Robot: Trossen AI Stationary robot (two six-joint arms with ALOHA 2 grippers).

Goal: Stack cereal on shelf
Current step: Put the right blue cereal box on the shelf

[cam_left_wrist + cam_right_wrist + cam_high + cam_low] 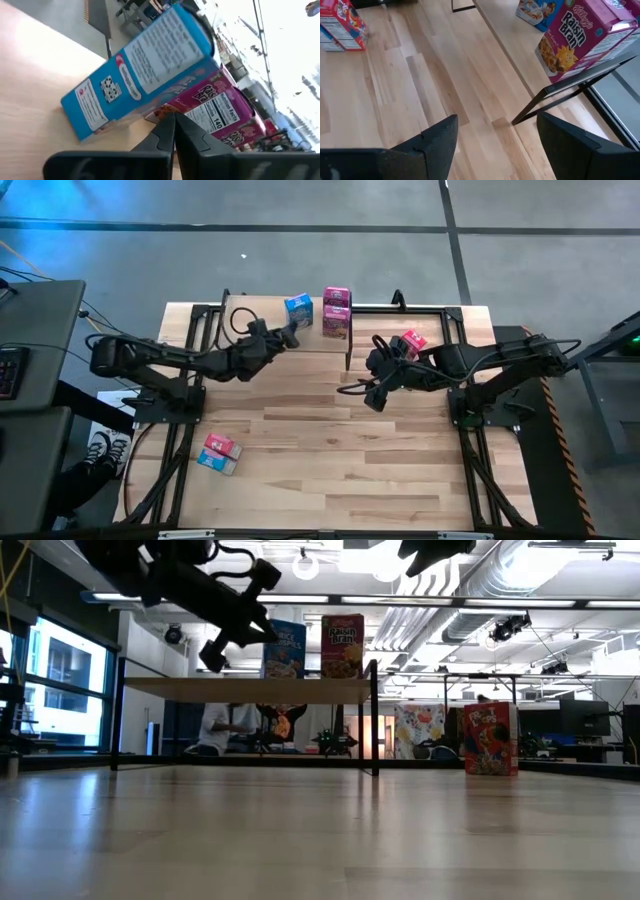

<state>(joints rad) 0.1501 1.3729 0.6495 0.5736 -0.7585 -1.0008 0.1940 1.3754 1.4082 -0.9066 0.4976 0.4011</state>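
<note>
Shelf (265, 340) under left gripper (290, 332), fingers pressed together, tips just beside blue cereal box (298, 308), magenta box (336, 312) beyond. Right gripper (377, 385) partly open, empty, pink box (412, 341) near.

Plank table (330, 450) carries shelf (250, 320), red box (412, 342), two flat boxes (218, 453).

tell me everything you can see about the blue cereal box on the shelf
The blue cereal box is a small cardboard carton with a white nutrition panel on one side and a colourful printed front. It stands upright on the light wood shelf, beside the magenta Raisin Bran box; whether the two touch is unclear. The left claw sits right at it with its fingers together, not gripping it. Nothing rests on top.
</note>
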